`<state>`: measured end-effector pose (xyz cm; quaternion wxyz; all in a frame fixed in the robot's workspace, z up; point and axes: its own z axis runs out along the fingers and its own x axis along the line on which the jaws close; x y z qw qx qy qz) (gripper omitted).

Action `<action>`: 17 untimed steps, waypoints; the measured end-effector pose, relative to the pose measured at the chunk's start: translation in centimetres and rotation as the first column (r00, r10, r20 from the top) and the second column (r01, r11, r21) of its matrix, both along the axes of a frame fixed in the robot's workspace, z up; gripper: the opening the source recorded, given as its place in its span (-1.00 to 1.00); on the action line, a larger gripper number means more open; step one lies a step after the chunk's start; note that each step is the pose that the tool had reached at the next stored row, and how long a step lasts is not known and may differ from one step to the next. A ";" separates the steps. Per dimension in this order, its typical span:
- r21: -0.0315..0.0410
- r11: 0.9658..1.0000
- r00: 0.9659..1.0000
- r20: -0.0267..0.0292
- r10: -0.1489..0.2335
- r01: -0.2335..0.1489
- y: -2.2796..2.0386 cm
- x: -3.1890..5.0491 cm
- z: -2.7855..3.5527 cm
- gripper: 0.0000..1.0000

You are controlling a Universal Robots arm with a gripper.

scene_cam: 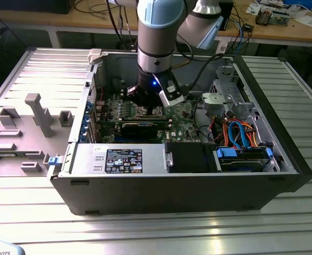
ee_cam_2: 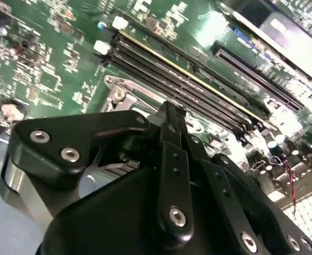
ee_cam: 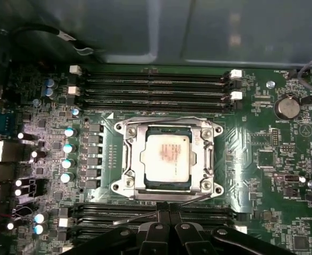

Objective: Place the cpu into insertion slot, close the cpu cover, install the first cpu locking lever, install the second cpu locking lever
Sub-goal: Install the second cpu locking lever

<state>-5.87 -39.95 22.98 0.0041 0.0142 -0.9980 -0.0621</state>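
We note a ribbed metal table (scene_cam: pixel 283 95) with a bright sheen along its near edge. On the exterior view's left lies a grey fixture plate (scene_cam: pixel 18 135) bearing upright blocks. At the far side stands a wooden workbench (scene_cam: pixel 283 31), cluttered with cables and papers on the exterior view's right; the space beneath it is dark.

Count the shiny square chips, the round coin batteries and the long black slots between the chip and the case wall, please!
Square chip: 1
Round battery: 1
Long black slots: 4
Total: 6
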 end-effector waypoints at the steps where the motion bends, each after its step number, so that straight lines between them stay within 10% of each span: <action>1: 0.000 1.000 1.000 -0.001 0.000 0.000 0.00 -0.09 -0.03 -0.79; 17: 0.014 1.000 1.000 -0.002 0.000 0.000 0.00 -0.14 -0.05 -0.79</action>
